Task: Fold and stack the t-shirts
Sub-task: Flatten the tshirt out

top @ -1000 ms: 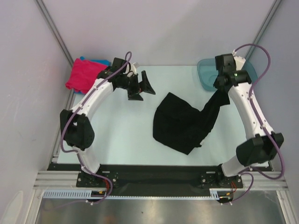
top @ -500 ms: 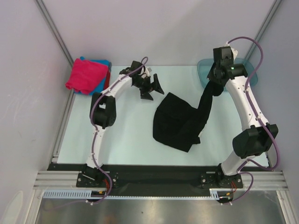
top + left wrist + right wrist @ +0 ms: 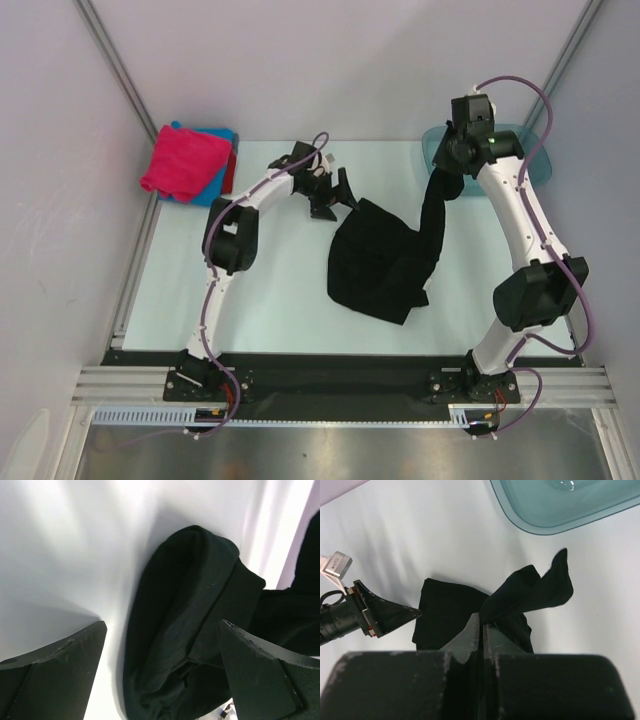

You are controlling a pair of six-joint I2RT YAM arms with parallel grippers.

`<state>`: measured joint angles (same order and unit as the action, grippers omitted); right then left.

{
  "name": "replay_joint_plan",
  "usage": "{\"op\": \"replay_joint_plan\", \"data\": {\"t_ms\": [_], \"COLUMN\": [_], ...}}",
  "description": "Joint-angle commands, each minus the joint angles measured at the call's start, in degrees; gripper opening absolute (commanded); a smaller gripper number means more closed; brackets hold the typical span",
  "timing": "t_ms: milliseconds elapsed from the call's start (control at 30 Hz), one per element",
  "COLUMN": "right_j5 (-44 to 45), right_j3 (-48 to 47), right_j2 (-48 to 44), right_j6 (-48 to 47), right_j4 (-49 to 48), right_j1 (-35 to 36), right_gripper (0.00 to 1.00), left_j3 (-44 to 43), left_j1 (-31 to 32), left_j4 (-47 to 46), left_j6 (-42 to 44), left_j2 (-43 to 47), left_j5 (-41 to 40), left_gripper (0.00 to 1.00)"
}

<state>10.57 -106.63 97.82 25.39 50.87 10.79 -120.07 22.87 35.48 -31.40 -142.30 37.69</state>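
Bench (image 3: 270, 290): I see a pale mint-white top, smooth, with bright glare in both close views.
Basin (image 3: 537, 165): translucent teal plastic with a rounded rim, sitting flat at the bench's far right corner; it is partly covered in my overhead view.
Walls (image 3: 340, 60): plain grey-white panels behind and on both sides.
Posts (image 3: 115, 60): slim metal struts running up at the far corners.
Front rail (image 3: 120, 385): silver slotted aluminium along the near edge.
Cable duct (image 3: 330, 424): white and slotted, just below that rail.
Metal sheet (image 3: 340, 455): brushed steel at the very bottom.
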Motion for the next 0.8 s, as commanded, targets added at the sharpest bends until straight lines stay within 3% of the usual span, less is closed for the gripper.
{"op": "replay_joint_plan", "data": {"t_ms": [0,33,100,133,200,233,267,333,400,567,767], "right_j5": [-1.95,-2.04,-2.83,-3.18,-3.36,-3.36,-3.62,-4.06,-4.33,-4.85,-1.26], "right_j3": [-2.62,-2.71,-3.06,-3.15,-3.41,-3.41,-3.41,-3.41,-3.32,-2.88,-1.57], "right_j2": [0.09,0.61,1.05,1.49,1.76,1.93,1.94,2.02,2.11,2.46,2.64], "right_j6": [0.01,0.01,0.01,-0.16,-0.16,-0.16,-0.25,-0.34,-0.34,-0.51,-1.74], "right_j4": [-2.44,-2.62,-2.62,-2.79,-2.71,-2.71,-2.71,-2.62,-2.79,-3.06,-0.08], "right_j1": [0.11,0.03,0.11,0.03,0.03,0.02,-0.06,-0.15,-0.06,-0.24,-0.68], "right_gripper": [0.00,0.00,0.00,0.00,0.00,0.00,0.00,0.00,0.00,0.00,0.00], "left_j3": [2.21,3.17,3.96,4.14,4.23,4.14,3.97,3.97,4.32,4.15,1.85], "left_j1": [0.59,0.77,1.03,1.29,1.65,1.82,2.08,2.26,2.44,2.70,1.92], "left_j4": [-3.14,-3.49,-4.11,-4.02,-3.67,-3.15,-3.05,-2.70,-2.26,-0.86,7.14], "left_j6": [0.19,0.20,-0.07,-0.07,0.54,0.72,0.81,1.25,1.51,2.74,8.63], "left_j2": [0.79,0.88,0.62,0.18,0.27,0.18,0.27,0.27,0.18,2.28,14.92], "left_j5": [1.59,1.94,2.47,2.39,1.95,1.69,1.25,1.16,1.16,0.02,-9.03], "left_gripper": [0.99,0.89,0.79,0.59,0.37,0.19,0.13,0.10,0.00,0.00,0.00]}}
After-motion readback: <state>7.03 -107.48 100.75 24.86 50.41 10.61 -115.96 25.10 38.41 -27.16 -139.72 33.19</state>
